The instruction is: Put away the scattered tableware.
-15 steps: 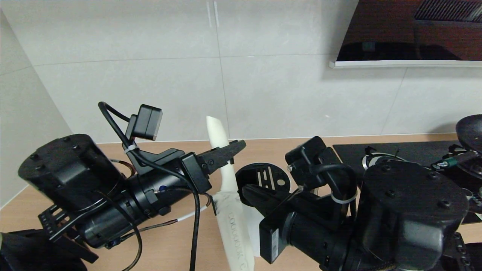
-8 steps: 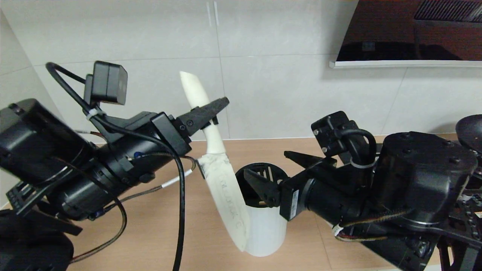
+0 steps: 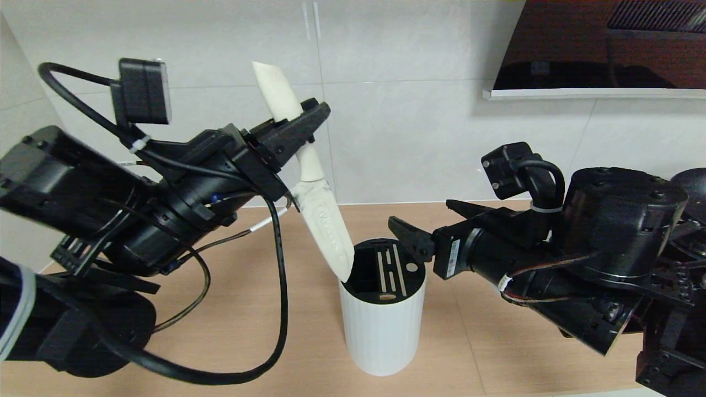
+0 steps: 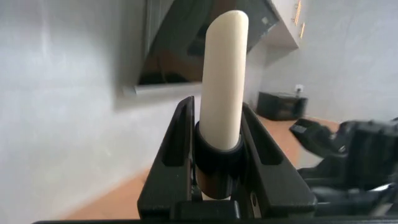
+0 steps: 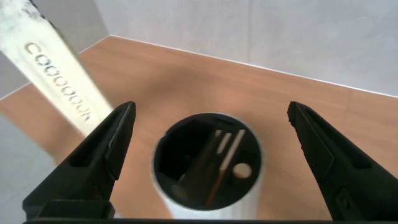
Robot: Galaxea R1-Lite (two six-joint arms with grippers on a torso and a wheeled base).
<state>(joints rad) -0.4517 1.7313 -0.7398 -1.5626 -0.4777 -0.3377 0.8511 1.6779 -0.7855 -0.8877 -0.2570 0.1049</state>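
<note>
While the left gripper (image 3: 300, 128) pinched the white knife (image 3: 325, 223) by its handle, tip at the rim of the knife holder (image 3: 383, 325), the tilted blade probably wanted righting over the opening before lowering, the right gripper (image 3: 422, 219), fingers spread, hovering beside it.

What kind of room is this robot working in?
Most likely a kitchen. A wooden counter runs along a tiled wall, a dark cooker hood hangs on that wall, and a white knife is held at the top of a slotted white knife holder.
</note>
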